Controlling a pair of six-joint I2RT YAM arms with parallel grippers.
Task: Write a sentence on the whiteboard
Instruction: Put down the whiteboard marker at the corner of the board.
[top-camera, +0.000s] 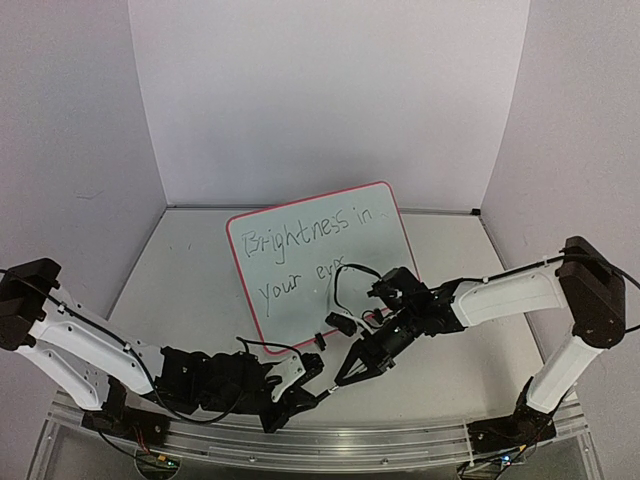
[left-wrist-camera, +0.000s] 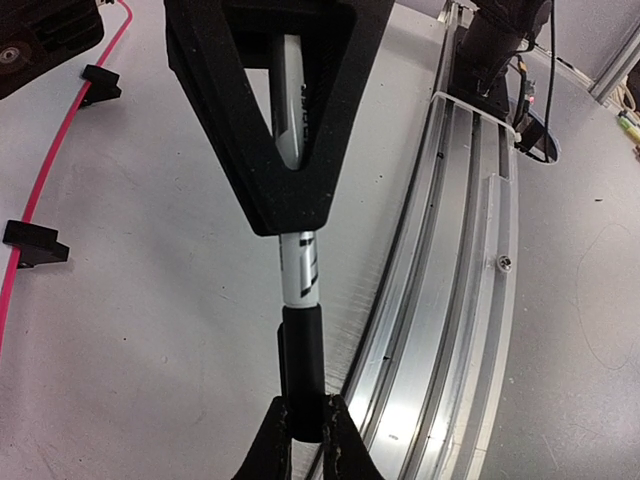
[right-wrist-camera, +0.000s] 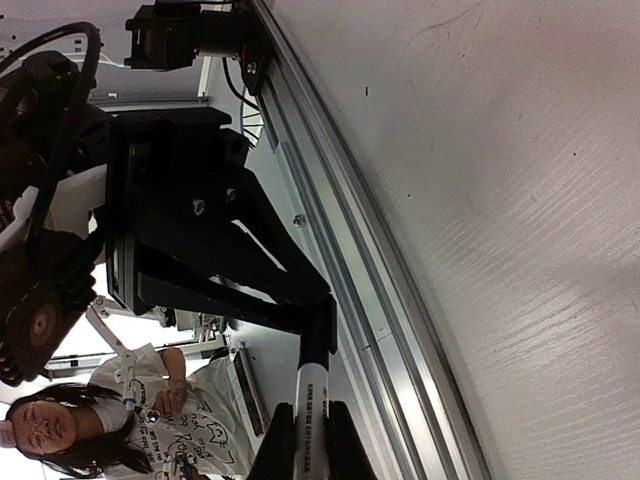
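Whiteboard (top-camera: 385, 250) lying mid-table, sentence (top-camera: 310, 235) across it in two lines. Arms bent low and inward, meeting just before its near edge. Left gripper (left-wrist-camera: 305, 440) pinched on the black end of a marker (left-wrist-camera: 298, 270), right gripper (right-wrist-camera: 308, 440) clamped on its white barrel. Grips plain only from the wrists, writing only from above.

The left arm (top-camera: 75, 345) and right arm (top-camera: 505, 295) are wearing white shells and black joints; the left pincer (left-wrist-camera: 305, 445) and right pincer (right-wrist-camera: 308, 440) are showing matte black.
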